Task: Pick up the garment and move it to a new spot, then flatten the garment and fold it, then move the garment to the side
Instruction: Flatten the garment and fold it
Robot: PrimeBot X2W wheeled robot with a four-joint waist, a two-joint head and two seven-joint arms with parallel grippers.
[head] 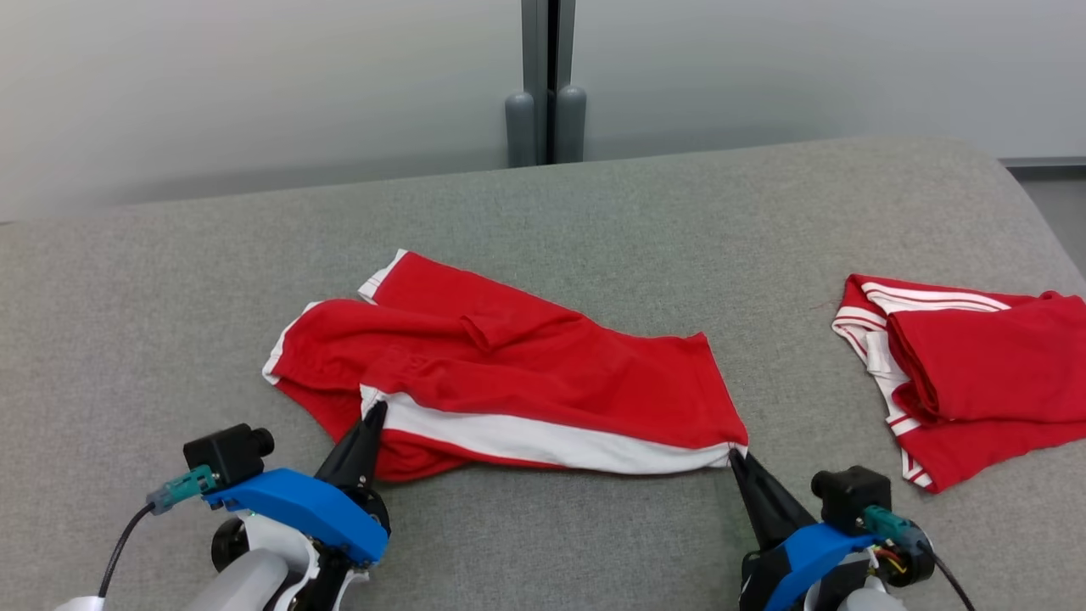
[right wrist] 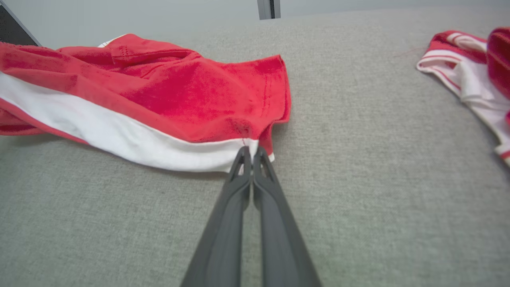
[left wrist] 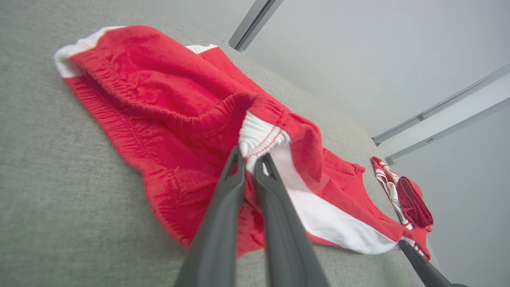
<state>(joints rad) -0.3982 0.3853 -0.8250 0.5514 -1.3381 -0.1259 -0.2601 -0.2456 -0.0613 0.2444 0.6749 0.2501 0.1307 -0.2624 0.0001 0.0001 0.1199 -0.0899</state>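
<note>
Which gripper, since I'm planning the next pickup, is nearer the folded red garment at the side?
Right. The right gripper grips the spread shorts' near corner, just left of the folded garment; the left gripper grips the shorts' other end, farther left.

Here's the grey fabric-covered table (head: pixel 594 221), rounded at its far right corner. Lying on it near the middle, red shorts (head: pixel 526 365) with a broad white stripe, rumpled at the left end, smoother at the right. Well apart, by the right edge, a second red-and-white garment (head: pixel 976 373), folded over.
</note>
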